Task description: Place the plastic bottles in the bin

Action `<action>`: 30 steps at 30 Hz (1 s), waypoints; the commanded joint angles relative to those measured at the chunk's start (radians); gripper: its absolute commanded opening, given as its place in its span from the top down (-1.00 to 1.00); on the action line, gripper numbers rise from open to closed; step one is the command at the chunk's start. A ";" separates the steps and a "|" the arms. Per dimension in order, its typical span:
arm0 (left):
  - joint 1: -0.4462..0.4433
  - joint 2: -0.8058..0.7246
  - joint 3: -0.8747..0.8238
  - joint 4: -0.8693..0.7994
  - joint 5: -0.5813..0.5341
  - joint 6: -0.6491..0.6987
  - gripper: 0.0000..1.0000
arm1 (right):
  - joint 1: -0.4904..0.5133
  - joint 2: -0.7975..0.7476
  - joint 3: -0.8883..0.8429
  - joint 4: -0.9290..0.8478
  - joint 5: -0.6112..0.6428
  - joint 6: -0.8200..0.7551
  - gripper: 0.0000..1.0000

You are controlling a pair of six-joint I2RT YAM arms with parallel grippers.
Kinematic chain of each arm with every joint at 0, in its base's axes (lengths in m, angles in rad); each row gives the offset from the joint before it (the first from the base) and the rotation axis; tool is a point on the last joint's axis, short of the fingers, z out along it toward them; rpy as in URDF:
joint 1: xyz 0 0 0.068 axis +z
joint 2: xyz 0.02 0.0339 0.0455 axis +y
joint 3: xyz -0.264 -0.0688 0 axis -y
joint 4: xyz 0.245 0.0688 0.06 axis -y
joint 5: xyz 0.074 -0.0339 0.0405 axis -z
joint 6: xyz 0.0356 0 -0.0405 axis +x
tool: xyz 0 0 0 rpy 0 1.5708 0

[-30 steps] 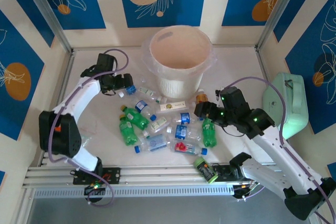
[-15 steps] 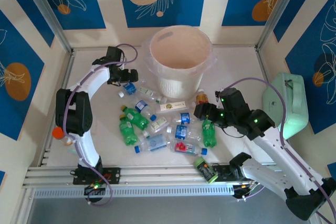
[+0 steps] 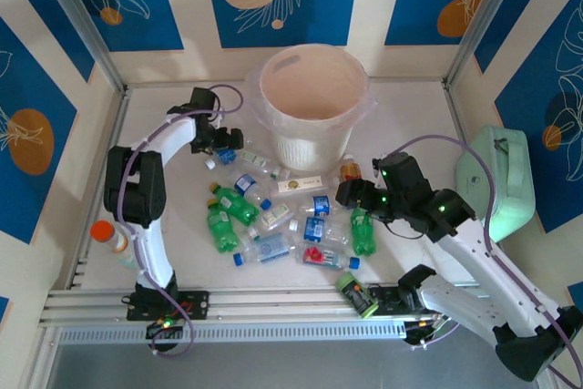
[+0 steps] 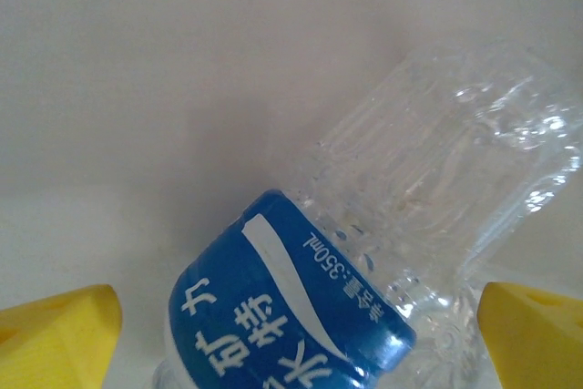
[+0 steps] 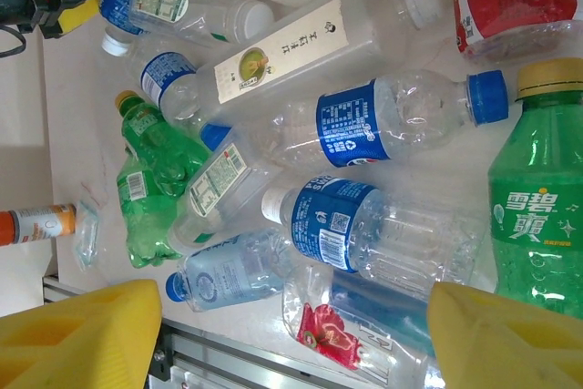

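1. The plastic bottles [image 3: 273, 216] lie on their sides in a loose heap on the table [image 3: 410, 116], just in front of the bin [image 3: 305, 145]. Many touch or overlap. 1 orange-capped bottle [image 3: 107, 234] lies well apart at the left edge.
2. Handling, judged: the bottles look empty and thin-walled, and several are crumpled. Expect them to be light, soft under pressure, smooth, and ready to roll or squirt out of a pinch. The best hold is across the labelled mid-body, where the wall looks firmest, not at the cap or a crushed end.
3. The clear blue-labelled bottle [image 4: 364, 298] is at the heap's far-left end. The left gripper [image 4: 291, 334] straddles it with jaws wide open, 1 yellow tip on each side, not clamped.
4. The green bottle [image 5: 537, 216] is on the heap's right side. The right gripper [image 5: 291, 312] hangs over the bottles beside it, jaws apart and holding nothing.
5. The bin stands upright with its bag liner folded over the rim, near both arms. No bottle is visible inside from above.
6. The mint-green case [image 3: 496, 179] sits at the right edge and is not the target.
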 commanded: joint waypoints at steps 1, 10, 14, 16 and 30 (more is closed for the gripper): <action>0.008 0.034 0.002 -0.013 0.033 0.015 -1.00 | 0.010 0.002 0.011 -0.019 0.007 0.009 -0.56; 0.008 0.068 0.013 -0.035 -0.034 0.012 -0.99 | 0.022 0.018 0.026 -0.020 0.012 0.001 -0.64; 0.008 0.105 0.041 -0.052 -0.032 -0.003 -0.93 | 0.023 0.025 0.030 -0.021 0.013 -0.002 -0.64; 0.008 0.122 0.054 -0.056 -0.032 -0.011 -0.90 | 0.023 0.025 0.029 -0.020 0.013 -0.002 -0.64; 0.009 0.167 0.088 -0.081 -0.079 -0.029 -0.56 | 0.028 0.029 0.011 -0.008 0.013 0.005 -0.64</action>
